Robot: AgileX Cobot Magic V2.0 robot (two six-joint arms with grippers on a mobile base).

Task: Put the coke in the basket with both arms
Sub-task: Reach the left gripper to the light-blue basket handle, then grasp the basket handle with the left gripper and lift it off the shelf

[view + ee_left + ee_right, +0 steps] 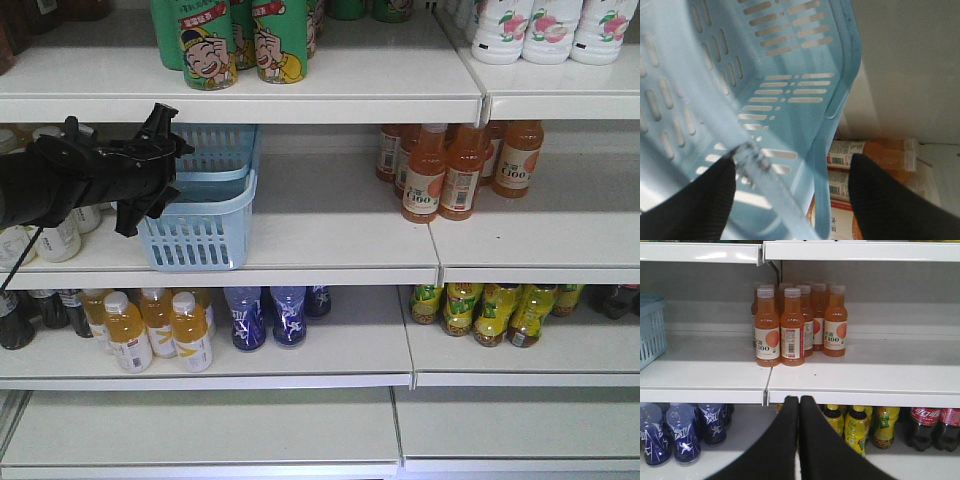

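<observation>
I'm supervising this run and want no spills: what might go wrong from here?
1. The left gripper is open astride what looks like the basket's handle. A partial grip might tilt the basket, which sits near the front edge of the shelf.
2. Red-labelled coke bottles are visible. The shut right gripper faces orange C100 bottles, with the coke bottles below, so it may pick the wrong drink.

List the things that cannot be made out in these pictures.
- Basket inside: front view, its own wall and the left hand hide it; left wrist view shows only part.
- Dark cola bottles: right wrist view, shelf edge hides caps, frame cuts the last one.
- Right hand: only shut fingertips show.
</observation>
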